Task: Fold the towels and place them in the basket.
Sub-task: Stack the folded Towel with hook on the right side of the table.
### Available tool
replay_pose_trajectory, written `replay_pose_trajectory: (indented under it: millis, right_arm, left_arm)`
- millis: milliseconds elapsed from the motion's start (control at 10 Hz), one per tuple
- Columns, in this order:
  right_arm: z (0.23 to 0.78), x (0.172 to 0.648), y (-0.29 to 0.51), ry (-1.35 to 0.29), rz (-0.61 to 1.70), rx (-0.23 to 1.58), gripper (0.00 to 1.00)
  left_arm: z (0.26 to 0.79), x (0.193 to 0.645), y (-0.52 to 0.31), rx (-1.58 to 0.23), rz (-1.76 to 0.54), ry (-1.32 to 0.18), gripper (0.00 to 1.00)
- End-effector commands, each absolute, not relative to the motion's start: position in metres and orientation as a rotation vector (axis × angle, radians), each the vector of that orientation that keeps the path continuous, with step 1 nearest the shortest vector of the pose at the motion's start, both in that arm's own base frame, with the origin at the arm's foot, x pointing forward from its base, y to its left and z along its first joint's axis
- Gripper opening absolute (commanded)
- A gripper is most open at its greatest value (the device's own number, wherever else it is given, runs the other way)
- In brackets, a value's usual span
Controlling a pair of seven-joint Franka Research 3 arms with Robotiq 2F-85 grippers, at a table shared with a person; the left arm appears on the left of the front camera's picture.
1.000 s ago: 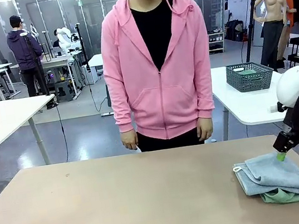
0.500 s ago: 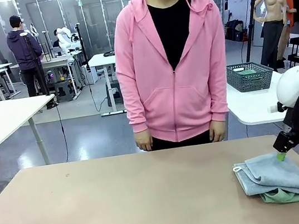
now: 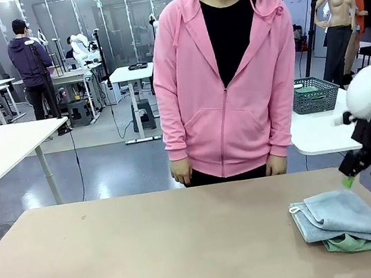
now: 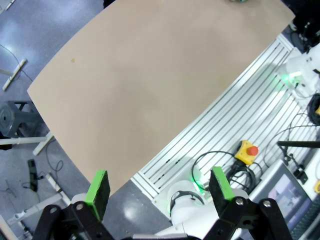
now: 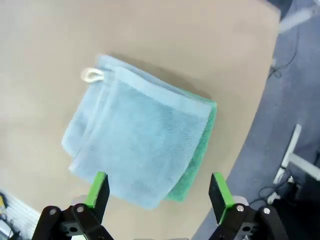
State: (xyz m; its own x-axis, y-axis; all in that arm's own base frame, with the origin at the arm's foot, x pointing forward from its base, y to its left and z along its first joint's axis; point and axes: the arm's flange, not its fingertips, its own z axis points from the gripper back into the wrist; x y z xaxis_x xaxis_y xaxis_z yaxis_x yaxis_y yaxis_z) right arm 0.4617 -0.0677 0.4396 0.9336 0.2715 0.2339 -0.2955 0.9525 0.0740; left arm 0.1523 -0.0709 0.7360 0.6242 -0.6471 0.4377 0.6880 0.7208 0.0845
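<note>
A person in a pink hoodie (image 3: 227, 84) stands at the far side of the tan surface (image 3: 154, 255), hands down, well apart from the folded towels. The grey-blue towel (image 3: 336, 214) lies on top of the green towel (image 3: 365, 241) near the surface's edge, and the right end effector (image 3: 360, 172) hangs just above and behind them, wide open and holding nothing. The left end effector (image 4: 159, 186) is wide open too, holding nothing, high over a bare end of the surface, in a big room with white tables and a mesh basket (image 3: 316, 94) behind the person.

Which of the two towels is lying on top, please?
The grey-blue towel, with the white loop at its corner, lies on top. The green towel shows beneath it as a strip along one edge.
</note>
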Motion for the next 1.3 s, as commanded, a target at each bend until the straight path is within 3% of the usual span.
replay_pose_trajectory:
  millis: [0, 300, 500, 800, 1200]
  right_arm:
    - [0.516, 0.428, -0.046, -0.289, 0.44, 0.142, 1.0]
    - [0.638, 0.345, -0.022, -0.285, 0.658, 0.197, 1.0]
    - [0.687, 0.279, 0.001, -0.336, 0.766, 0.128, 1.0]
    - [0.72, 0.217, 0.015, -0.403, 0.758, 0.049, 1.0]
    - [0.732, 0.2, 0.013, -0.426, 0.783, 0.06, 1.0]
  left_arm:
    - [0.736, 0.152, -0.07, -0.091, -0.763, -0.457, 1.0]
    - [0.736, 0.152, -0.07, -0.091, -0.763, -0.457, 1.0]
    - [0.736, 0.152, -0.07, -0.091, -0.763, -0.457, 1.0]
    - [0.736, 0.152, -0.07, -0.091, -0.763, -0.457, 1.0]
    - [0.736, 0.152, -0.07, -0.091, -0.763, -0.457, 1.0]
